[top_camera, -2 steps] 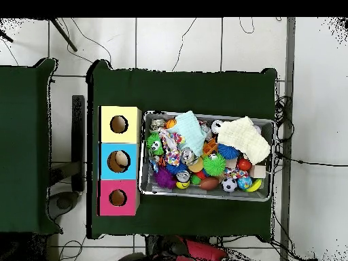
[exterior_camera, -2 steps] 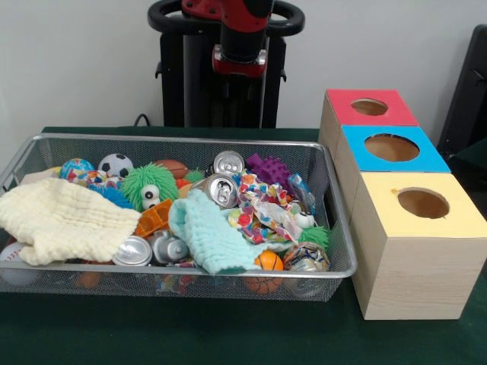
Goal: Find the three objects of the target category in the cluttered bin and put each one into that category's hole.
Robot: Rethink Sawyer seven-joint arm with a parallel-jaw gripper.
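Gripper hidden, red arm point(exterior_camera, -2 steps: 240, 30) drawn back behind wire bin point(exterior_camera, -2 steps: 338, 228).

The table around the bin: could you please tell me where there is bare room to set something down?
Bare green cloth lies in front of the mesh bin and wooden boxes, along the near table edge. In the overhead view, another strip runs behind the bin. The bin itself is crowded, cloths and toys heaped to the rim.

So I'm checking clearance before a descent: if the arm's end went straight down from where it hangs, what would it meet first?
Probably the green table behind the wire bin, not its contents; the arm's end hangs near the pedestal, though depth is unclear.
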